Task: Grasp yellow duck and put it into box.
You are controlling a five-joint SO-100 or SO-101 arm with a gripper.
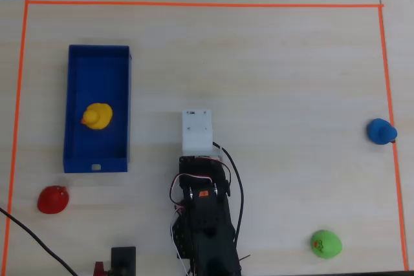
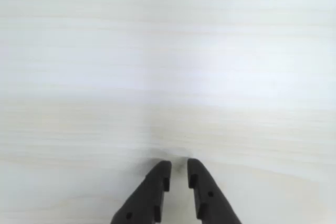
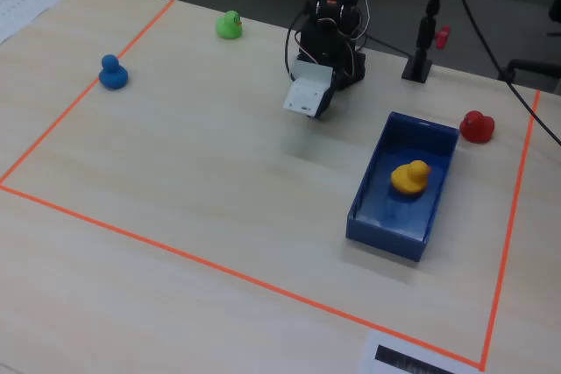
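Observation:
The yellow duck [image 1: 97, 116] [image 3: 409, 176] sits inside the dark-blue box [image 1: 73, 95] [image 3: 368, 194], near the middle of its floor. The arm is folded back at its base, well to the right of the box in the overhead view. The wrist view shows my gripper [image 2: 179, 164]: its two black fingers stand almost together over bare table, with nothing between them. In the overhead view the white wrist housing [image 1: 196, 131] hides the fingers. Neither the duck nor the box appears in the wrist view.
A red duck [image 1: 52, 199] lies below the box, a green duck [image 1: 326, 244] at lower right and a blue duck [image 1: 381, 131] on the right tape line in the overhead view. Orange tape [image 1: 194, 4] frames the table. A black stand [image 1: 123, 260] sits beside the arm base.

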